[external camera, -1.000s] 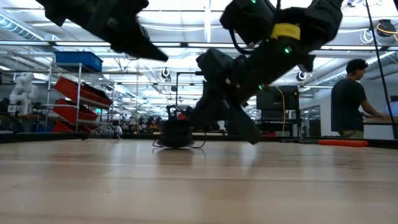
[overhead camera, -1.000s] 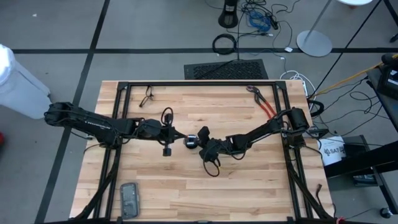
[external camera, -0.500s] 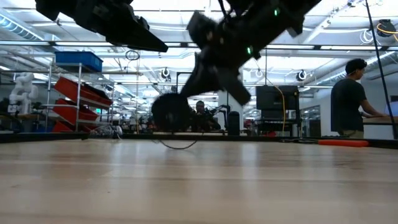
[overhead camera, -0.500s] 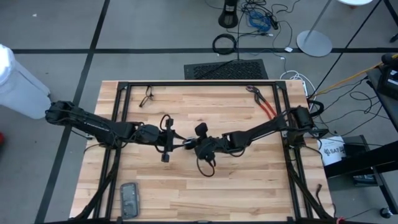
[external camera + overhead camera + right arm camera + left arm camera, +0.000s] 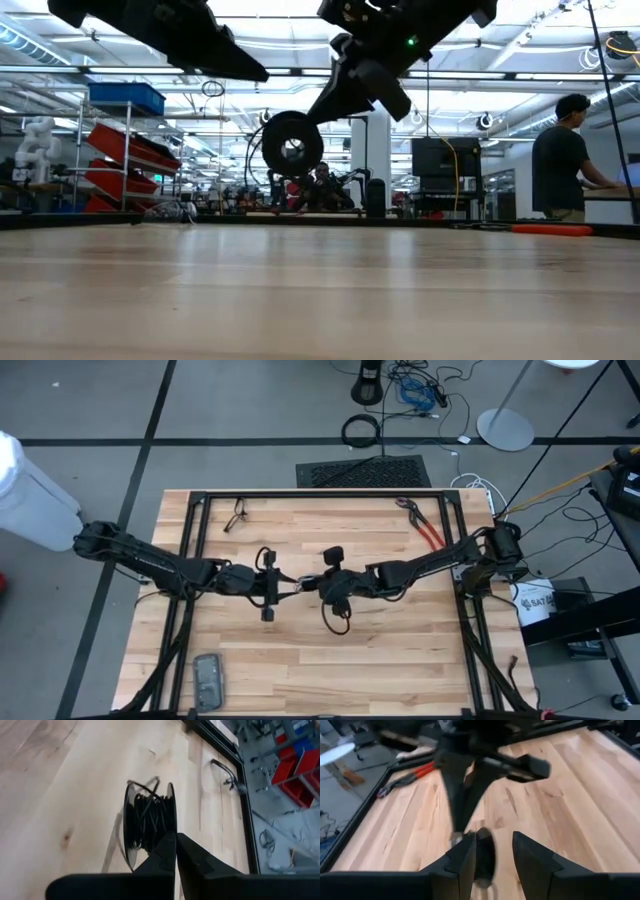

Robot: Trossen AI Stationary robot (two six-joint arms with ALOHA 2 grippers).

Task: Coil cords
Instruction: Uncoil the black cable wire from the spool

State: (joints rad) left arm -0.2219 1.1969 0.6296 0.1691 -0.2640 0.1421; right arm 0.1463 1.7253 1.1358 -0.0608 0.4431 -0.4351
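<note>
A black spool (image 5: pixel 290 146) wound with the thin black cord (image 5: pixel 148 821) hangs above the wooden table (image 5: pixel 390 660), near its middle. My right gripper (image 5: pixel 175 839) is shut on it, reaching in from the right (image 5: pixel 320 589). A slack loop of cord (image 5: pixel 338 622) trails off the spool toward the left. My left gripper (image 5: pixel 494 847) stands open just left of the spool (image 5: pixel 292 584). The spool's edge (image 5: pixel 484 854) shows close by one of its fingers; whether they touch I cannot tell. My right gripper pinches the rim of one spool flange (image 5: pixel 171 827) between its two fingers. The fingers (image 5: pixel 345 92) slant down onto it from the table's right. The spool hangs below them, clear of the table, its flat face toward the near edge.
Red-handled pliers (image 5: pixel 428 528) lie at the far right. A small dark item (image 5: pixel 237 515) lies at the far left and a grey device (image 5: pixel 208 680) at the near left edge. Black frame rails (image 5: pixel 320 493) border the table. A person (image 5: pixel 565 160) stands in the room behind.
My right gripper has risen and rolled, carrying the spool from the tabletop up clear of it and a little toward the far edge. The cord loop trails beside it.
</note>
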